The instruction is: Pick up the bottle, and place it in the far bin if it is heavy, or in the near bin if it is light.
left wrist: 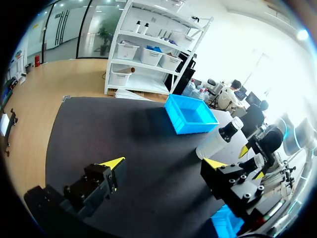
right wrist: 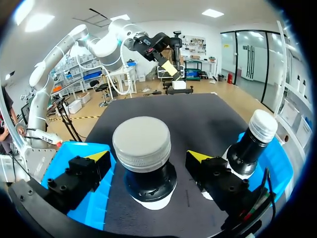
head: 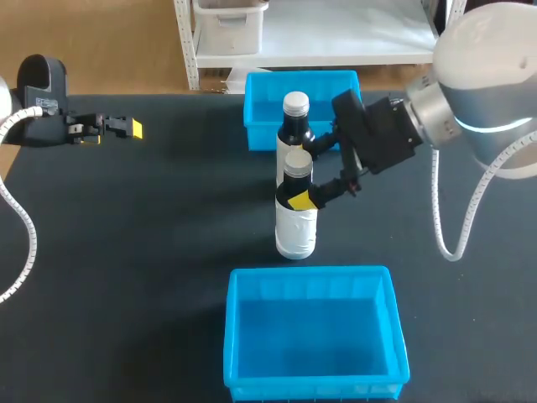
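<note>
My right gripper (head: 302, 175) comes in from the right of the frame and stands astride the neck of the nearer bottle (head: 296, 225) at the middle of the picture. In the right wrist view a thin gap shows on each side between the fingers (right wrist: 83, 174) and the dark neck, so I judge it open, with nothing gripped yet. My left gripper (head: 126, 128) sits at the upper left, spread wide and empty.

The bottle stands upright on the black table (head: 151, 252), between the far bin (head: 260, 105) above it and the near bin (head: 312, 273) below. It looks like dark glass with a white label and a ribbed screw cap (right wrist: 142, 143): stiff, smooth, probably slippery, and tall enough to tip. Its weight I cannot tell by sight. The neck just under the cap seems the best hold, since the cap's rim would catch a slip.

There are two bottles, the second bottle (head: 294, 126) standing just in front of the far bin. There are also two blue bins and two grippers.
</note>
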You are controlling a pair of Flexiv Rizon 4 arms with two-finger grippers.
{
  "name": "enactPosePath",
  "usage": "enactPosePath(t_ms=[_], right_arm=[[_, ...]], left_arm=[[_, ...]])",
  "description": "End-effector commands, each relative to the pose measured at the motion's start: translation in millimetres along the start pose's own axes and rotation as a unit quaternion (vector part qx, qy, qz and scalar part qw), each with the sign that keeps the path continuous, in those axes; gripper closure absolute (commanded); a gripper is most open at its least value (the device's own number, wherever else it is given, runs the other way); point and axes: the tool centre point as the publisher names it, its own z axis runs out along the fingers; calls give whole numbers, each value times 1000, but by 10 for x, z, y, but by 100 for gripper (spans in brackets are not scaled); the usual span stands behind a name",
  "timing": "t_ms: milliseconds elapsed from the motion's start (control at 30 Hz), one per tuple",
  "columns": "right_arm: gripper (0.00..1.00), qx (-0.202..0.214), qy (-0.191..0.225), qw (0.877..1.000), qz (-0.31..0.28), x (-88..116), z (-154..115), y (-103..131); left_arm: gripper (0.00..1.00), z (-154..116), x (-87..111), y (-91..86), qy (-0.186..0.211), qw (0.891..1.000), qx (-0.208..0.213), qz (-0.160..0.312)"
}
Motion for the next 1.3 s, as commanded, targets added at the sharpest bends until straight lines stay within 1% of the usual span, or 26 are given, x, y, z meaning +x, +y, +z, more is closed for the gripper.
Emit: enactPosePath(t_ms=[33,167,233,333,400,467,567,667,833,900,1133,1300], right_arm=[[0,1,0,1000,0,6,19,-3],[0,2,0,1000,2,15,24,-12],[13,3,-1,1000,3,16,24,-17],[35,3,-2,1000,3,17,25,-22],[44,3,-2,1000,4,18,26,-25],[50,4,-3,1000,4,18,26,-26],[55,4,-3,1000,4,18,26,-26],[64,4,-3,1000,3,12,18,-16],[69,10,-2,1000,1,-19,-68,8],[74,14,-4,1000,0,-36,-132,13],[74,37,-5,999,-2,-66,-421,-7],[75,56,-4,998,0,-28,-653,-39]], left_arm=[[0,0,0,0,0,1000,0,0],[0,0,0,0,0,1000,0,0],[0,0,0,0,0,1000,0,0],[0,0,0,0,0,1000,0,0],[0,0,0,0,0,1000,0,0],[0,0,0,0,0,1000,0,0],[0,0,0,0,0,1000,0,0],[0,0,0,0,0,1000,0,0],[0,0,0,0,0,1000,0,0],[0,0,0,0,0,1000,0,0],[0,0,0,0,0,1000,0,0],[0,0,0,0,0,1000,0,0]])
